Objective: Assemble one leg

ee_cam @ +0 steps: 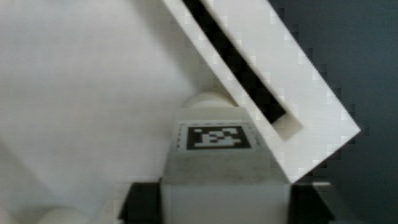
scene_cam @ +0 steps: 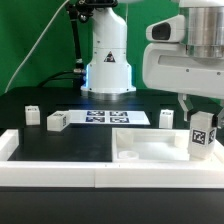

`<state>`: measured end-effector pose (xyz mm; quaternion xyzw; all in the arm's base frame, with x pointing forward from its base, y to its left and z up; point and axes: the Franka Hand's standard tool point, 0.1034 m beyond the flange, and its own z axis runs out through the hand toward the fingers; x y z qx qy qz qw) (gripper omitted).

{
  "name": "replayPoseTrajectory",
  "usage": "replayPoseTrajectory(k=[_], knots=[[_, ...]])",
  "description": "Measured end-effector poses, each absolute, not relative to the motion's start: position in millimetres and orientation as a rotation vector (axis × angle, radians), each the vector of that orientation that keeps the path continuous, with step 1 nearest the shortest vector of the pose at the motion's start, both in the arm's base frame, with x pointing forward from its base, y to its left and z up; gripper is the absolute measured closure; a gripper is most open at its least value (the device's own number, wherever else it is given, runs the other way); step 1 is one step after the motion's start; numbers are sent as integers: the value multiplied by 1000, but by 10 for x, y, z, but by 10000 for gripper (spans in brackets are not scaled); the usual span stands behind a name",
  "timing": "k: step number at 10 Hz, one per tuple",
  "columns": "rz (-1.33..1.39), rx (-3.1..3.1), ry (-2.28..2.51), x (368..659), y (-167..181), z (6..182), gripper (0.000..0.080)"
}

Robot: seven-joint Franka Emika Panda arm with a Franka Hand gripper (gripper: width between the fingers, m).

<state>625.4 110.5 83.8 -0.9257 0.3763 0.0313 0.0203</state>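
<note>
Wrist view: leg (ee_cam: 221, 136) near tray rim (ee_cam: 302, 80).

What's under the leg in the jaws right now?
The white tray lies beneath the leg, near its rim. Whether the leg's lower end touches the tray is covered by the leg itself.

You see the leg (scene_cam: 203, 135) in smooth white plastic, its tag (ee_cam: 221, 137) matt black-and-white print; the tray-shaped piece (scene_cam: 140, 152) looks the same matt white plastic. Your table (scene_cam: 70, 142) is dull black; the arm's shell (scene_cam: 107, 45) is glossy white.
</note>
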Motion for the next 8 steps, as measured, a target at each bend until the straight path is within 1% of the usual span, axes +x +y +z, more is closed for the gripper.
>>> replayPoseTrajectory(k=[2,4,7,8], knots=[[99,-2748,1444,6253,1129,836,505],[70,-2458,1880,6257,1153,829,505],[91,-2300,2047,6264,1149,830,505],[90,-2325,2018,6262,1152,826,505]])
